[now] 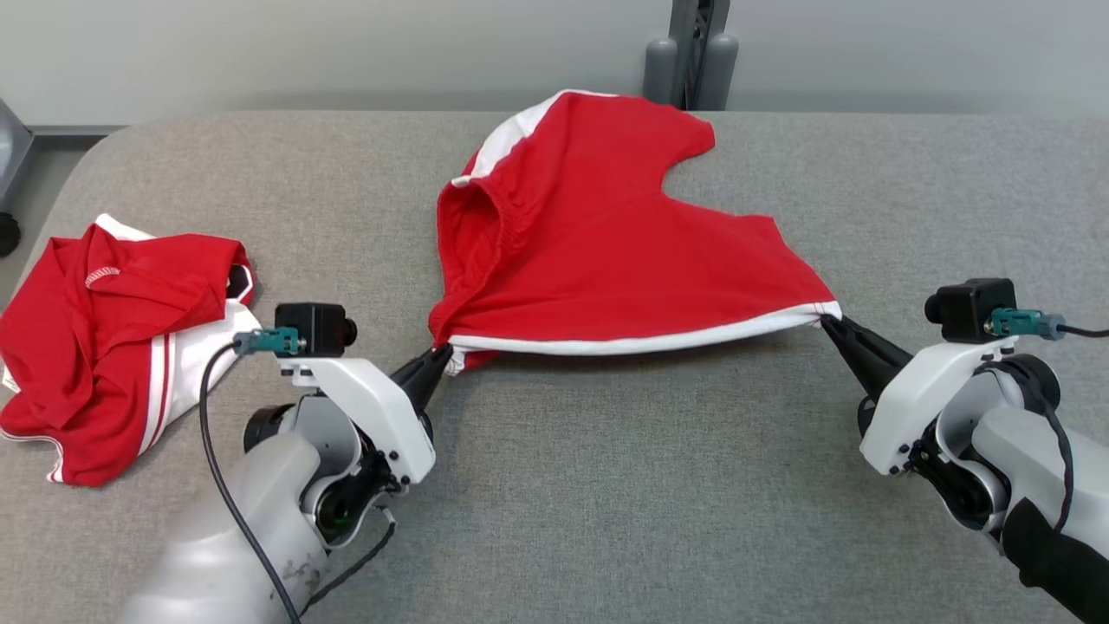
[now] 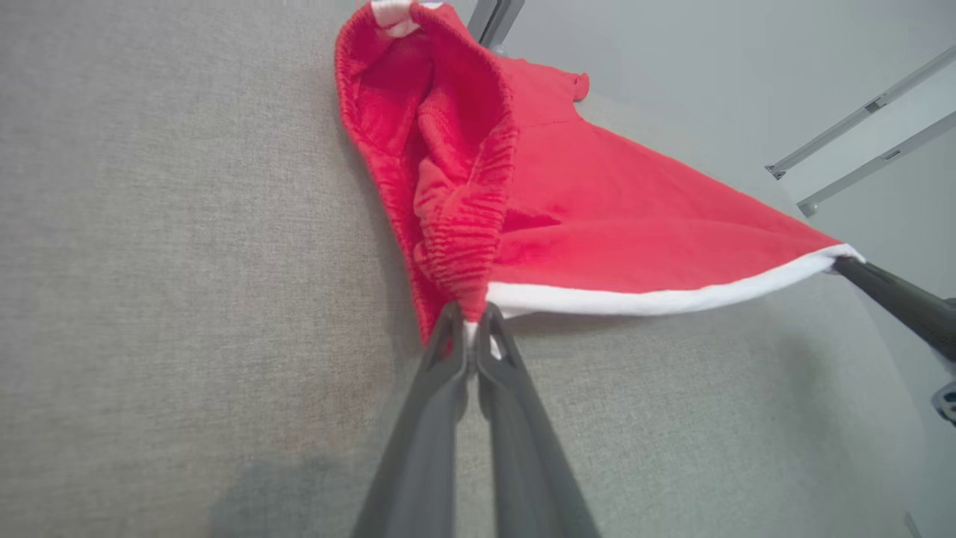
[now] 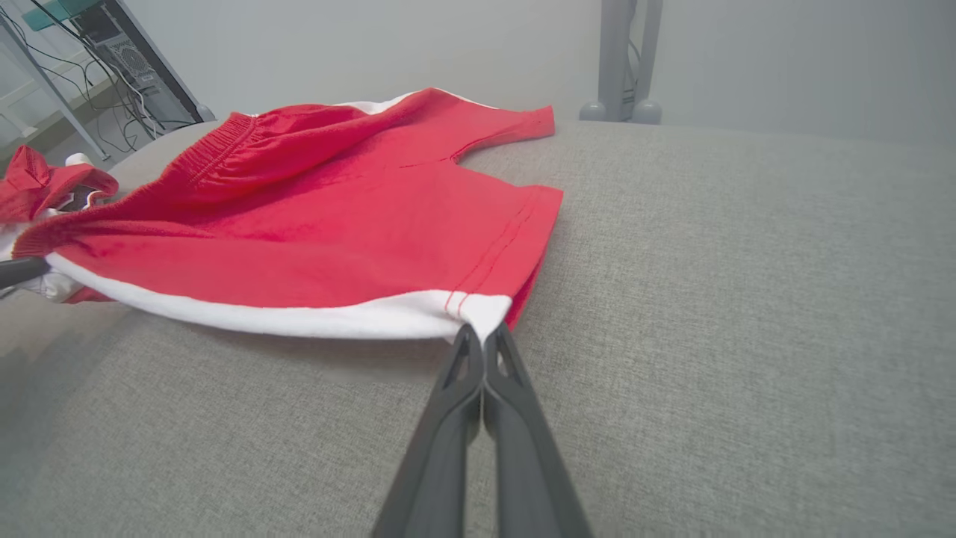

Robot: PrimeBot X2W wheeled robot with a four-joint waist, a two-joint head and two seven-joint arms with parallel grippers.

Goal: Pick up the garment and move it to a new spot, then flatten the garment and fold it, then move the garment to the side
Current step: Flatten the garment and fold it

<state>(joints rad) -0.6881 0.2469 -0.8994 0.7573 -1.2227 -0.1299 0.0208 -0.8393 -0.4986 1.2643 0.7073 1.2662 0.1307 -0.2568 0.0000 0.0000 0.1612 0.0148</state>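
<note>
Crumpled red jersey, grey table

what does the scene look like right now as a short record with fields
garment: red cloth shorts with white side stripe, stretched between both grippers, near edge raised
left gripper: shut on waistband corner
right gripper: shut on leg-hem corner
surface: grey fabric tabletop
other: crumpled red-and-white garment, at robot's left, untouched

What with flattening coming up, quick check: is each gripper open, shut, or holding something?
Left gripper: shut on the shorts, at the waistband corner.
Right gripper: shut on the shorts, at the hem corner.
</note>
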